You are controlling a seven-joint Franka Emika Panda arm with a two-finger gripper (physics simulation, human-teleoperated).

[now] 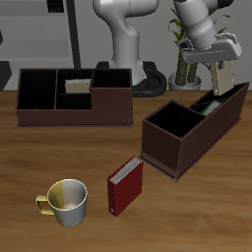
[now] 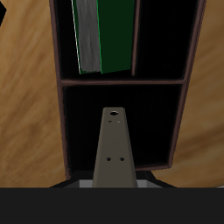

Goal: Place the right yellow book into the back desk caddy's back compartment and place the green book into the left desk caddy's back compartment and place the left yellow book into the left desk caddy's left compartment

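My gripper (image 1: 218, 77) is shut on the left yellow book (image 1: 225, 81), a narrow grey-tan hardback. It hangs upright just above the far end of the skewed left desk caddy (image 1: 169, 146). In the wrist view the held book (image 2: 112, 149) points down over a wide empty compartment (image 2: 83, 122). The green book (image 2: 105, 35) stands in the narrow compartment past the divider, and it also shows in the exterior view (image 1: 209, 106). The right yellow book (image 1: 77, 87) lies in a compartment of the long back desk caddy (image 1: 74, 113).
A red book (image 1: 125, 185) stands near the table's front edge, just in front of the left desk caddy's near corner. A white and yellow mug (image 1: 65, 202) stands beside it. The robot's base (image 1: 126, 44) is behind the caddies.
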